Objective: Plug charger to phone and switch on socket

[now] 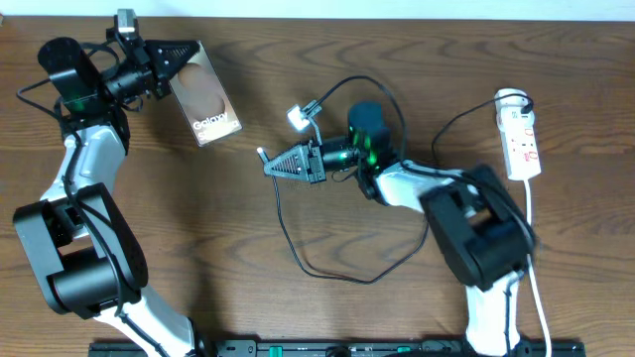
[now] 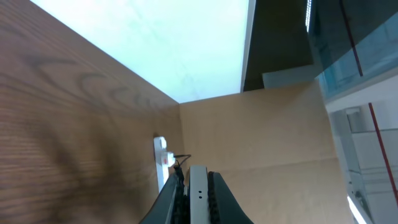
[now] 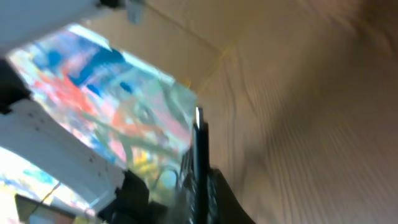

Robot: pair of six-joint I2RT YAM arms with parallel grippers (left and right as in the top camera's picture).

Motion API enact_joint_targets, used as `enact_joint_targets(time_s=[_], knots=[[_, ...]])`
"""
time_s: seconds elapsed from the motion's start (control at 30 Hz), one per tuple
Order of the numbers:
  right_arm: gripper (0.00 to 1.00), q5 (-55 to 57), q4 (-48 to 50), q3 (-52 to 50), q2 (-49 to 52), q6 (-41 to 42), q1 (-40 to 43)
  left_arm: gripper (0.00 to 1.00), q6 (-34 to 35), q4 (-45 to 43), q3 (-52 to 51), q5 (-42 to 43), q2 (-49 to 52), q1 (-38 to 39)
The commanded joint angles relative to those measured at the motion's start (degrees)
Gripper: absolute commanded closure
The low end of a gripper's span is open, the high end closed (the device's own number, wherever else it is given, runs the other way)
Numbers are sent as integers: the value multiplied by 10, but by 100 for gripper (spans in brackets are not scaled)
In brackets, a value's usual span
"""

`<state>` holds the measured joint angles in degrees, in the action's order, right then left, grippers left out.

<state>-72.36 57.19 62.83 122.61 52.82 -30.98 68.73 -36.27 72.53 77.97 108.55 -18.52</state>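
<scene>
Left gripper (image 1: pixel 179 67) clamps flat pale rectangular smartphone (image 1: pixel 208 104), 10 o'clock — likely presenting its port. Right gripper (image 1: pixel 268 166), centre, pinches plug of thin black charger cable (image 3: pixel 199 149) — apparently for insertion; white elongated power strip (image 1: pixel 520 134), 3 o'clock.

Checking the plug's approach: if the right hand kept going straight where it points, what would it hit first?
The right hand, gripping the charger, points left across bare table; the phone sits just off that line, so probably the left arm first. Heights are unclear.

Cuts off phone (image 2: pixel 198 190) at 6 o'clock in left wrist view; blurs charger (image 3: pixel 199 140) in right wrist view; leaves socket (image 1: pixel 520 134) switches, overhead at 3 o'clock, too small to tell.
</scene>
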Motion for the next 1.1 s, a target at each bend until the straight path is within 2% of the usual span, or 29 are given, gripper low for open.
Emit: enact_joint_targets(time_s=[0.0,0.13,0.43,0.67,1.07], knots=[[99,-36,111,0,26,115,-4,93,0,-5,8,-9,-9,0],[99,-32,203,0,37,179,-5,93,-2,-7,8,-11,-9,0],[99,-12,221,0,37,245,-18,93,-21,-29,8,-29,-9,30],[99,24,330,0,37,320,-28,93,-21,-42,8,-52,-9,49],[99,50,331,0,37,322,-27,93,-6,-48,8,-39,-9,49]])
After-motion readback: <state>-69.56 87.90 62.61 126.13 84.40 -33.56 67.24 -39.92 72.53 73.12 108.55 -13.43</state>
